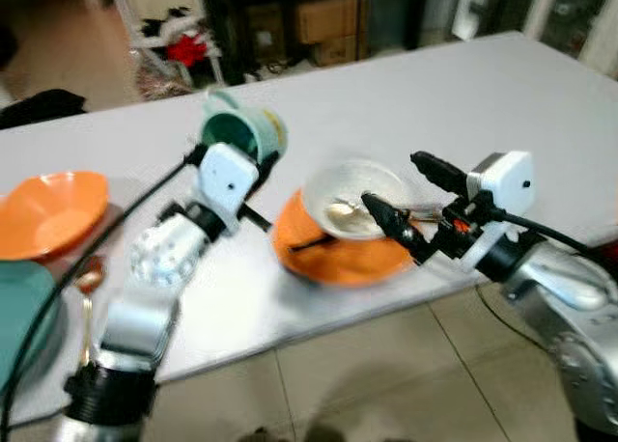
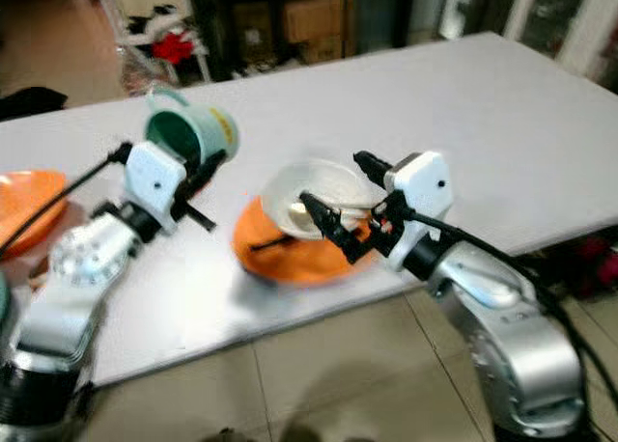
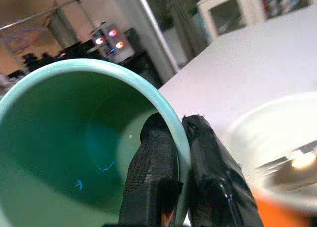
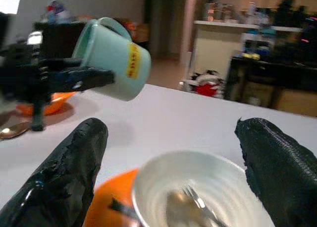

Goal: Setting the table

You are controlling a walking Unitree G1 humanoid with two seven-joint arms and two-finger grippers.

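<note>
You are looking down at a desk (image 1: 502, 95) where a bowl (image 1: 355, 197) is sitting on a plate (image 1: 338, 254) near the front edge, with a spoon (image 1: 340, 210) lying inside it. Your right claw (image 1: 406, 196) is reaching in from the right, its fingers spread either side of the bowl, while your left claw (image 3: 181, 152) is holding a tipped mug (image 1: 241, 128) by its rim, up off the desk, to the left of and behind the bowl. Far left, another bowl (image 1: 48, 210) is resting on the desk, with a second spoon (image 1: 89, 278) lying just in front of it.
</note>
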